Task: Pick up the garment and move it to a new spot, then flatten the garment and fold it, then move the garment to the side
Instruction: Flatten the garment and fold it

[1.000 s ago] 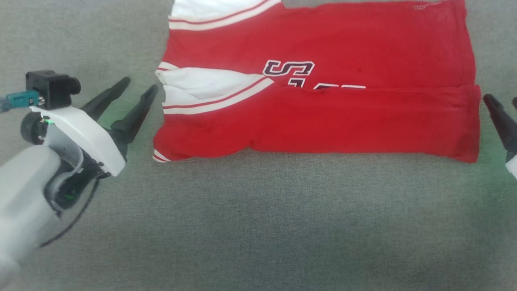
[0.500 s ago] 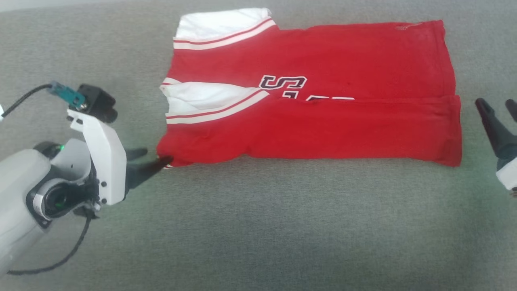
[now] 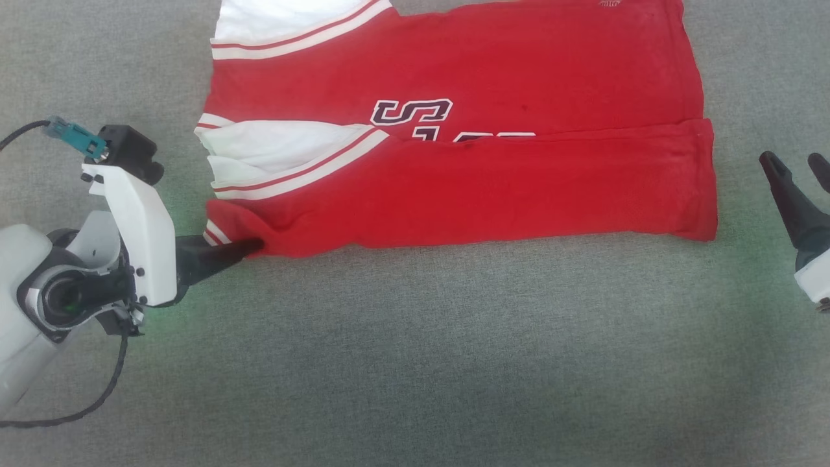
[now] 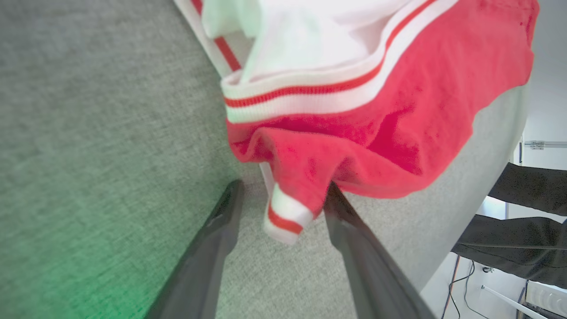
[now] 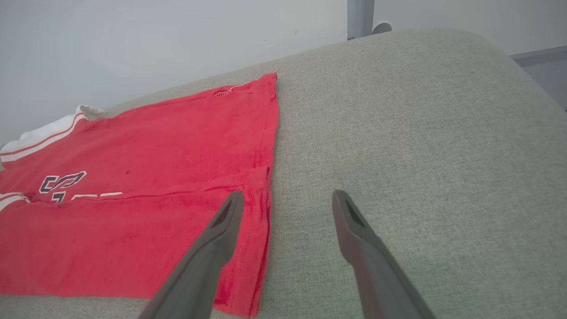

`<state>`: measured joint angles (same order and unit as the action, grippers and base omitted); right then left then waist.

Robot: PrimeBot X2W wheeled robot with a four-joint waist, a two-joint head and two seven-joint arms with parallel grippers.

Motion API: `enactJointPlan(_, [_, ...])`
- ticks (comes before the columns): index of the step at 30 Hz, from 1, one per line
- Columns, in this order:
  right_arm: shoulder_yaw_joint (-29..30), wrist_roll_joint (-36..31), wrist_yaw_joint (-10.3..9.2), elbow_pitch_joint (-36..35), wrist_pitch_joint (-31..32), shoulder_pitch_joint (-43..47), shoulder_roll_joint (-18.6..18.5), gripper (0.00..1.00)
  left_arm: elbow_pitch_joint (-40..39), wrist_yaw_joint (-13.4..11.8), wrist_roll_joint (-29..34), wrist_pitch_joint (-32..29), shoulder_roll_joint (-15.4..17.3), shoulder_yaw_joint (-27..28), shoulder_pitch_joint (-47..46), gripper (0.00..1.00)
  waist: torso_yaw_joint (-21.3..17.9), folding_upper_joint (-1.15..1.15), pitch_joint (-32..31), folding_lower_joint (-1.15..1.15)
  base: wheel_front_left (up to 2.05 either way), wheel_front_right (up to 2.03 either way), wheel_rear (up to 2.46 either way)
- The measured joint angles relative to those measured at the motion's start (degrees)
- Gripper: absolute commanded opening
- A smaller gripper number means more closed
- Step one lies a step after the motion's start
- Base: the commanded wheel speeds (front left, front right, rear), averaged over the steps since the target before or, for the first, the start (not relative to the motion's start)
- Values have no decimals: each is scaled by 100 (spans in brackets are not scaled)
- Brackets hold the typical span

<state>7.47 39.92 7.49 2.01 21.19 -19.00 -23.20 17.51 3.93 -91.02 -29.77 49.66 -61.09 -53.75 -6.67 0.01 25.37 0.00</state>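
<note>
Head view: saw the bright red sports jersey (image 3: 454, 162) with white striped trim and dark lettering lying flat, near edge folded over, on the grey fabric tabletop (image 3: 454, 363). Found the left hand (image 3: 249, 246) at its near left corner, unclenched. In the left wrist view, saw that corner's striped cuff between the spread fingers (image 4: 219, 230), one tip tucked under red cloth. Found the right hand (image 3: 792, 162) released too, empty, just off the jersey's right edge.
</note>
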Motion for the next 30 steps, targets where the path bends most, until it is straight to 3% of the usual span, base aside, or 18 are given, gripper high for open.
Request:
enactJointPlan(2, [-7, 0, -1, -11, 21, 0, -12, 100, 63, 43, -42, -16, -20, 16, -18, 0, -1, 0, 17, 0, 0, 0, 0])
enactJointPlan(10, [-504, -140, -1, -158, 717, -43, -445, 100, 163, 168, -67, -46, -193, 26, -68, 0, 49, 0, 55, 0, 0, 0, 0])
enactJointPlan(18, [-1187, -47, 0, -222, 2349, -125, -1017, 100, 118, 231, 107, 18, -316, 8, -145, 0, 163, 0, 132, 0, 0, 0, 0])
enactJointPlan(24, [-1273, -15, 0, -40, 2771, -474, -1025, 100, 64, 267, 171, 98, -401, 12, -186, 0, 255, 0, 235, 0, 0, 0, 0])
enactJointPlan(25, [-1271, -36, 0, 40, 2816, -527, -1009, 83, 66, 275, 185, 114, -431, 12, -199, 0, 279, 0, 253, 0, 0, 0, 0])
enactJointPlan(26, [-1290, -73, 0, 79, 2859, -584, -1011, 41, 71, 286, 198, 121, -465, 12, -210, 0, 306, 0, 267, 0, 0, 0, 0])
enactJointPlan(27, [-1316, -98, 0, 119, 2891, -627, -1021, 41, 82, 290, 212, 140, -497, 11, -220, 0, 334, 0, 277, 0, 0, 0, 0])
enactJointPlan(28, [-1330, -113, 0, 152, 2937, -654, -1026, 4, 93, 292, 229, 168, -526, 11, -221, 0, 364, 0, 283, 0, 0, 0, 0])
enactJointPlan(30, [-1344, -49, 0, 174, 2995, -657, -1025, 0, 113, 309, 238, 225, -576, 9, -219, 0, 411, 0, 276, 0, 0, 0, 0])
